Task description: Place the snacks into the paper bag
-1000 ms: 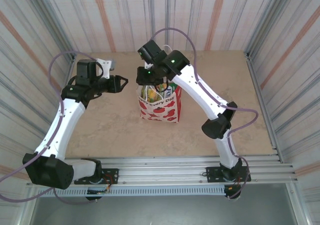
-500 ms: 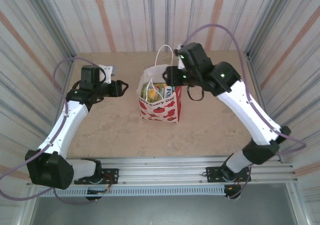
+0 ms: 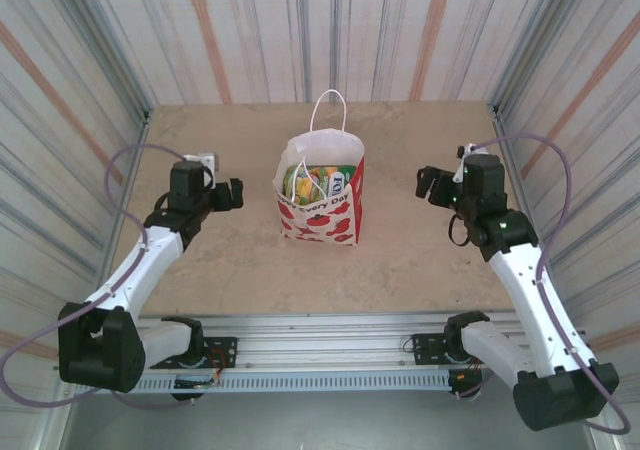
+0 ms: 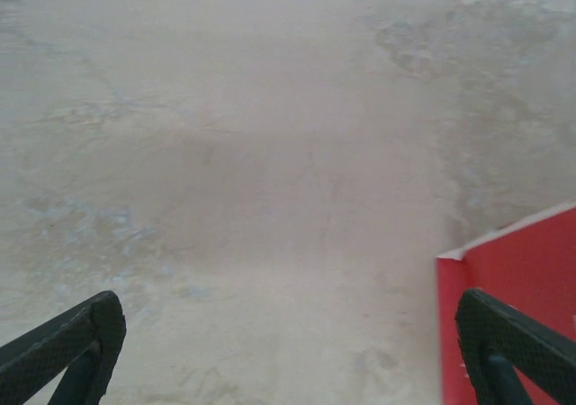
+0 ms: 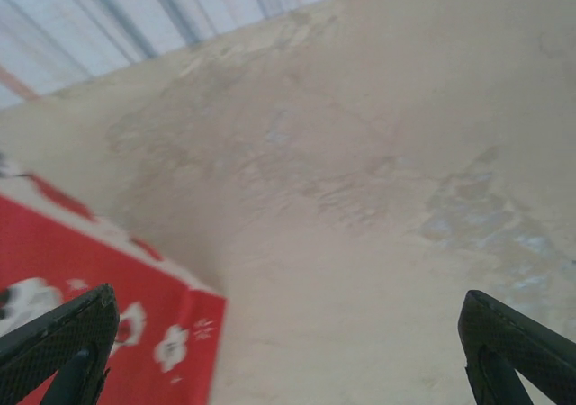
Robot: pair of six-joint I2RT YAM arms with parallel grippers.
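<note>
The paper bag (image 3: 320, 208) stands upright near the middle of the table (image 3: 420, 260). Its mouth is open upward and 1 white cord handle (image 3: 328, 110) rises in a loop above the far rim. The snacks (image 3: 310, 182) sit inside the mouth as a huddle of green-yellow packets with a teal-and-white one beside them, and how many lie beneath I cannot tell. The left tool (image 3: 233, 194) hangs just off the bag's left side and the right tool (image 3: 427, 184) is well apart on the right. Both are spread wide and hold nothing. In each wrist view the dark fingertips (image 4: 90, 324) sit at the bottom corners with bare table between them and a slice of the bag's red side wall at the edge. Judging by looks, the packets are light, soft and glossy, so likely slippery under hard pads and easy to crush if squeezed flat. The sealed end seam of a packet is the sensible place to pinch. The bag is thin paper, light even when loaded. It would dent or tip if pushed on a wall, so the cord handle, or the folded top rim close to a corner, seems the safest hold. With packets already showing in the mouth, the task looks close to done.
</note>
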